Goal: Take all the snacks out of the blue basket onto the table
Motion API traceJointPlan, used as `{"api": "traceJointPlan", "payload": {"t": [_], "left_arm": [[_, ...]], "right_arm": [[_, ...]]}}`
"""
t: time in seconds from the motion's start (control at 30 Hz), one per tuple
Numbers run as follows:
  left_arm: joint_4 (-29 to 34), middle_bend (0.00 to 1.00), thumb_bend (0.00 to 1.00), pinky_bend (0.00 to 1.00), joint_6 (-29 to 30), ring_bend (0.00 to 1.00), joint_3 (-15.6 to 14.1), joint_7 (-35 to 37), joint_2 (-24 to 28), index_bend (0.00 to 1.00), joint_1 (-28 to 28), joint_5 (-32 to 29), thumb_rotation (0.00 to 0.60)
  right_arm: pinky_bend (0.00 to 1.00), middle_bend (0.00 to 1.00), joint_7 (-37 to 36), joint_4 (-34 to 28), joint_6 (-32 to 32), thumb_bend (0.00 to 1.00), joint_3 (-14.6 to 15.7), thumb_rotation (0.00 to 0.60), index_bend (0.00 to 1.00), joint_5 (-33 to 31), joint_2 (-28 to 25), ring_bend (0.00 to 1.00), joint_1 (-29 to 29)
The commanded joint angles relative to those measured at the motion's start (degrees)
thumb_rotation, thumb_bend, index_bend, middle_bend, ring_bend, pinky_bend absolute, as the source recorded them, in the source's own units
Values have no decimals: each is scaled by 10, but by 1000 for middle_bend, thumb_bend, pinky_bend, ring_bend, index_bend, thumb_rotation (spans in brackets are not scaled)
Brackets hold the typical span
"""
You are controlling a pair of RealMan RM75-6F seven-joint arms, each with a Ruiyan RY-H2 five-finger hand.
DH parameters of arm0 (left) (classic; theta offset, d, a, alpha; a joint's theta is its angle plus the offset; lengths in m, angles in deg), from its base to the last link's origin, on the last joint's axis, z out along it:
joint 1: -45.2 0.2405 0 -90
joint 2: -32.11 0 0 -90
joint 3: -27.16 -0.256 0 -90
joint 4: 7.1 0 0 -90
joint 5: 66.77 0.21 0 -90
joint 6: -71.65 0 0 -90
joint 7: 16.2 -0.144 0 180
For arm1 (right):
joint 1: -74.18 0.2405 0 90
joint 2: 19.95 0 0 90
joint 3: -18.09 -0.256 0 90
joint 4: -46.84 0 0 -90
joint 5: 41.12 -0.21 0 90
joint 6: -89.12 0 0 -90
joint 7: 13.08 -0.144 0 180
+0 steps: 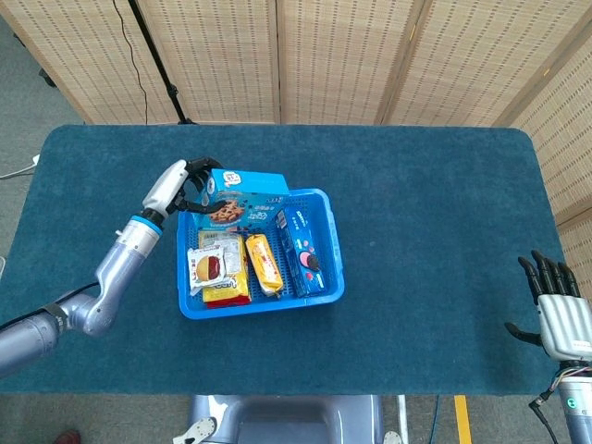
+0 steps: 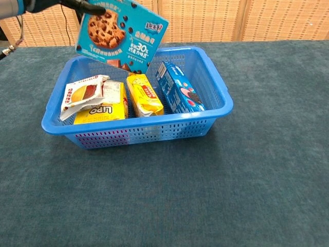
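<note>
My left hand (image 1: pixel 190 180) grips the top left corner of the blue cookie box (image 1: pixel 245 196) and holds it lifted above the back of the blue basket (image 1: pixel 326 242). In the chest view the cookie box (image 2: pixel 122 34) hangs tilted over the basket rim (image 2: pixel 218 87), with the left hand (image 2: pixel 77 5) at the top edge. Inside the basket lie a white snack packet (image 2: pixel 82 94), a yellow LIPO pack (image 2: pixel 103 108), a yellow wrapped cake (image 2: pixel 144 94) and a blue Oreo box (image 2: pixel 178 93). My right hand (image 1: pixel 560 310) hovers open over the table's right front edge.
The dark blue-green table cloth (image 1: pixel 435 213) stretches wide to the right of the basket. Wicker screen panels (image 1: pixel 324 55) stand behind the table. A black cable (image 1: pixel 129 51) hangs at the back left.
</note>
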Motion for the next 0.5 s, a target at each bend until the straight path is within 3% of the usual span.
{"api": "traceJointPlan", "payload": {"t": [0.03,0.13,0.3,0.5], "left_arm": [[37,612,349,569,57,522,14,8,48,641,32,35,600],[34,612,349,569,84,522,20,3,67,641,46,36,600],[-26,613,348,569,93,521,17,-4,77,641,64,13,600],[-181,612,348,570,51,516,-16,18,17,641,70,-10,600]], "right_arm": [[0,0,0,-1,2,0,1,600,0,3,0,0,0],[0,0,3,-3,4,0,2,600,0,5,0,0,-1],[0,0,8,-7,5,0,6,600,0,10,1,0,-1],[0,0,19,-11,3,0,8,600,0,12,4,0,1]]}}
